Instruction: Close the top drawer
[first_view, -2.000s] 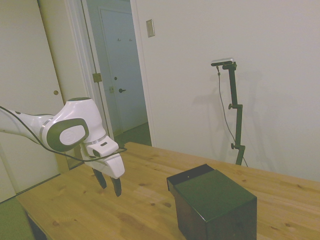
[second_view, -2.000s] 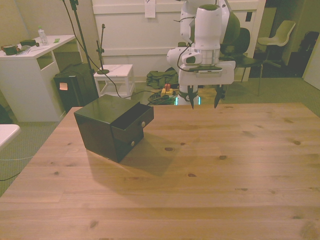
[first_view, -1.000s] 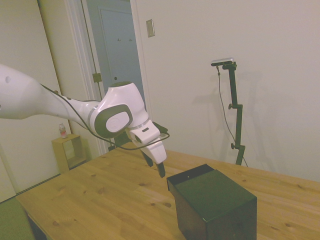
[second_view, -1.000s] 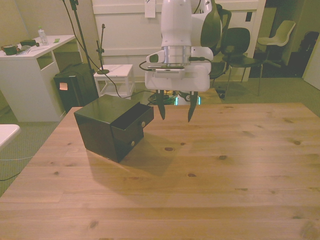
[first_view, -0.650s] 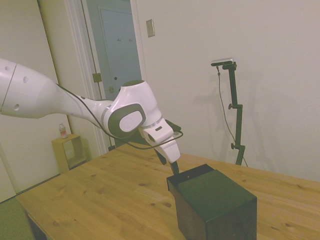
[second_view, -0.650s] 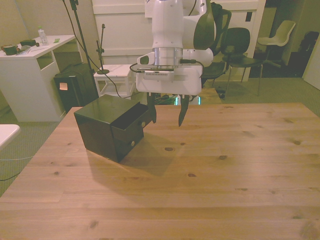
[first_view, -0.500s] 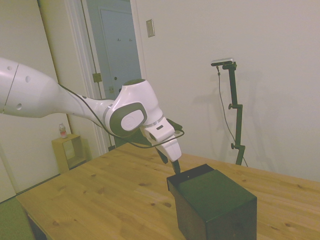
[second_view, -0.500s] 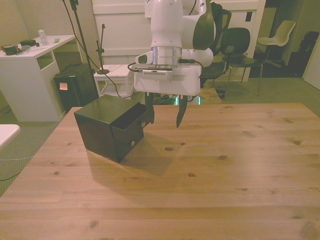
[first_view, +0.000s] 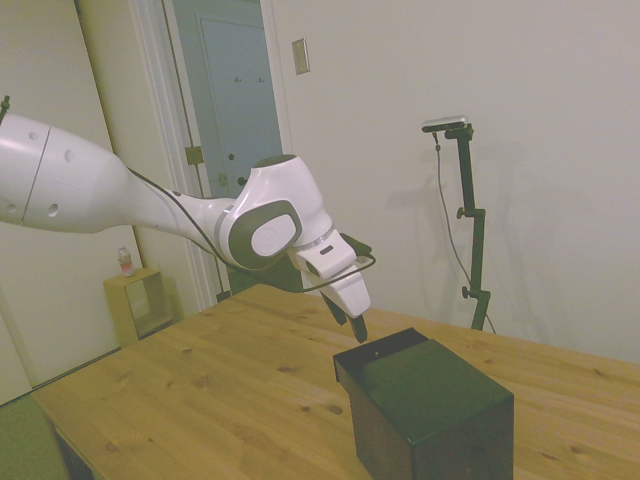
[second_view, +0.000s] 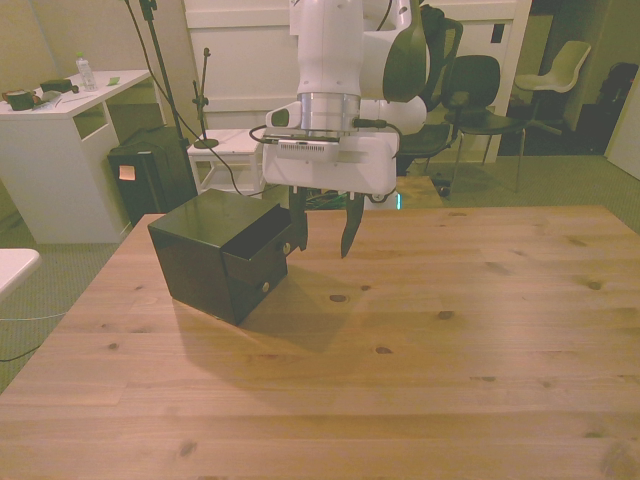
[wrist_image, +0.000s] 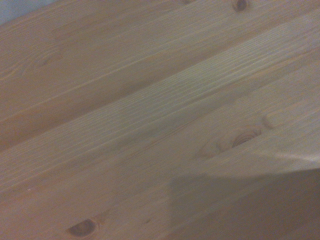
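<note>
On the front view's left stands the black cabinet (second_view: 215, 255), its top drawer (second_view: 262, 243) slid partly out toward the right. It looks rigid, glossy and probably light-running, so a flat push on its front beside the knob (second_view: 286, 247) should do. The gripper (second_view: 321, 234), fingers spread and empty, hangs just beside that front. Nothing on the table (second_view: 450, 330) blocks it.

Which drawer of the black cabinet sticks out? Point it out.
The top drawer, the upper of two knobbed fronts. It juts past the lower drawer, which sits flush in the cabinet, and one of the open gripper's fingers is at its front.
</note>
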